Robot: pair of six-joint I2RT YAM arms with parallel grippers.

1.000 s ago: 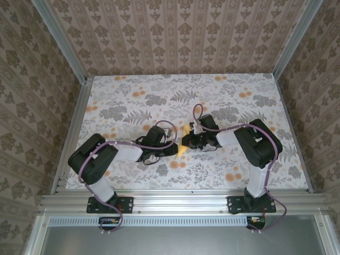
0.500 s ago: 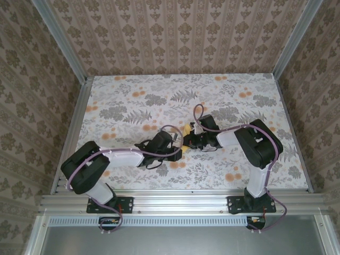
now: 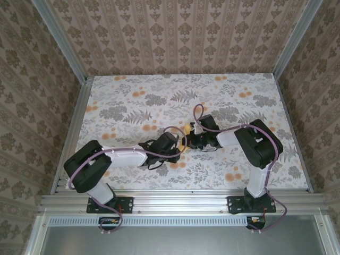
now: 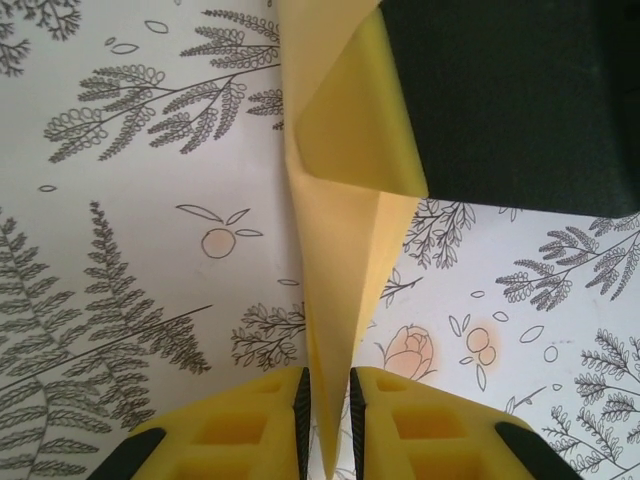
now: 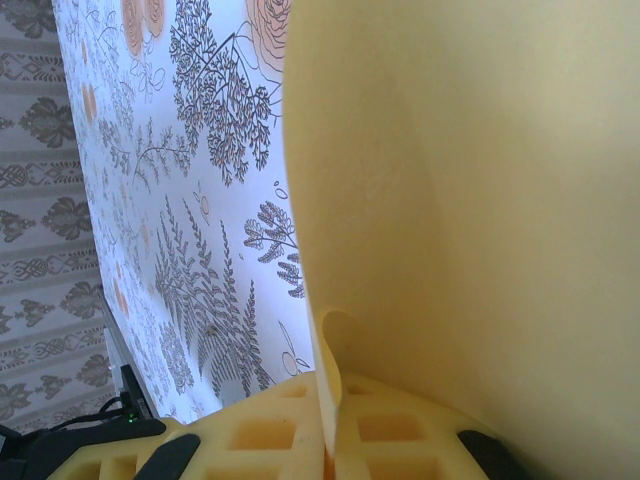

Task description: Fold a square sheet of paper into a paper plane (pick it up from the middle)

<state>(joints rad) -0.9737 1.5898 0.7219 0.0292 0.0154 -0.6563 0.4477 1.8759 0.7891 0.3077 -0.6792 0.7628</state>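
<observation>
The yellow paper plane (image 3: 184, 129) is a narrow creased dart held between both grippers at the table's middle. In the left wrist view its pointed end (image 4: 340, 250) tapers down between my left gripper's (image 4: 326, 400) black pads, which are closing on it; a folded flap curls near the top. The left gripper (image 3: 179, 144) meets the right gripper (image 3: 189, 141) almost tip to tip. In the right wrist view the paper (image 5: 480, 200) rises as a broad sheet, its edge pinched between my right gripper's (image 5: 330, 420) shut fingers.
The floral tablecloth (image 3: 133, 101) with orange flower prints covers the table. Patterned walls and an aluminium frame (image 3: 175, 199) enclose it. The right gripper's black body (image 4: 510, 100) looms just beyond the paper in the left wrist view.
The left arm shifted its gripper a little, staying close to the right gripper. Its grip on the paper loosened briefly and is closing again. The right arm stayed put.
</observation>
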